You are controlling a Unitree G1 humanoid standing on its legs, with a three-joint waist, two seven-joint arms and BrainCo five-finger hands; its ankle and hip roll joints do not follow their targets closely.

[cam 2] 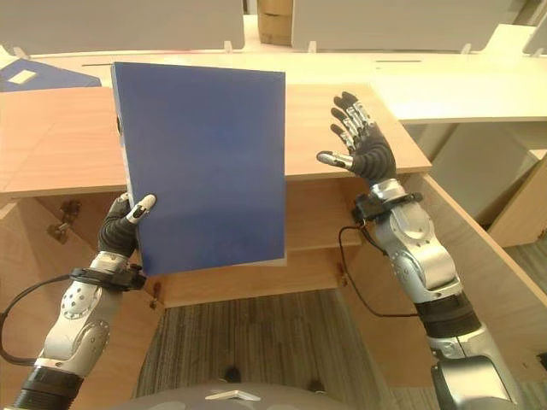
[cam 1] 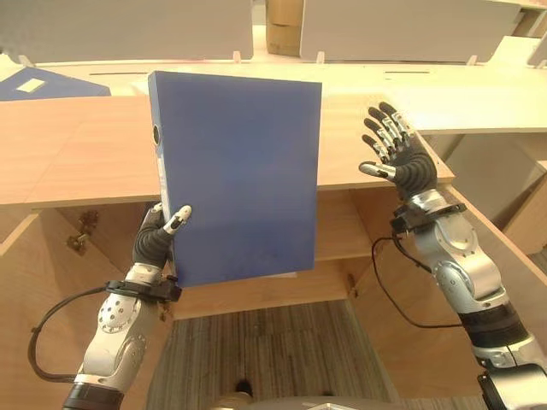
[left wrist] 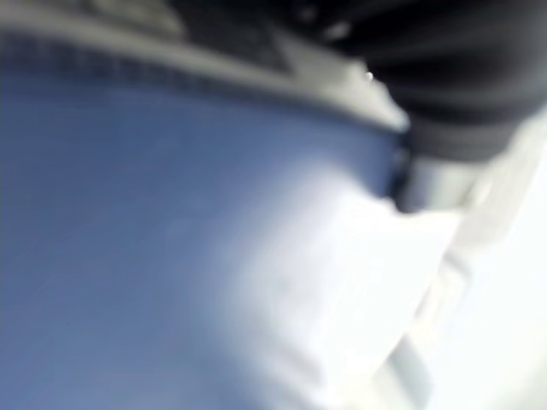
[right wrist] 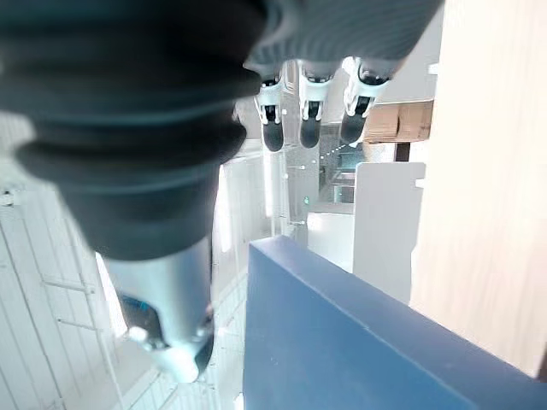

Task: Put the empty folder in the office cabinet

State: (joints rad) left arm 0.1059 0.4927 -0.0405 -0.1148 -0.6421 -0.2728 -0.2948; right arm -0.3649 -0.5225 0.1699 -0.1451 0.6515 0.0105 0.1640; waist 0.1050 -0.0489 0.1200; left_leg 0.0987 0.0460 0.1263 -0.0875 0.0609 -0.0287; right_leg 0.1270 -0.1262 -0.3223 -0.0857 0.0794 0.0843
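At the far left of the scene we see another blue folder (cam 1: 38,84) lying flat on a pale surface behind the light wooden cabinet (cam 1: 77,154), near that surface's left edge; it plays no part for now. Moving right, our left hand (cam 1: 159,235) grips the lower left corner of the large blue rectangular lever-arch folder (cam 1: 239,171), thumb curled over its front face and the other fingers hidden behind the spine. We hold the folder upright and slightly tilted in the air, in front of the cabinet's front top edge, so its upper part covers the cabinet top and its lower part hangs before the open compartment (cam 1: 338,226) below. The left wrist view gives us a close blue surface that we judge to be the folder. Further right, our right hand (cam 1: 400,152) is raised beside the folder's right edge, apart from it, with fingers straight and spread and the palm turned toward the folder; it carries nothing. The cabinet's wooden door (cam 1: 479,256) stands swung open at the right. We judge the pick-up done and the placing not yet done: the folder must be lowered and slid into the open compartment, and the free hand may steady it.
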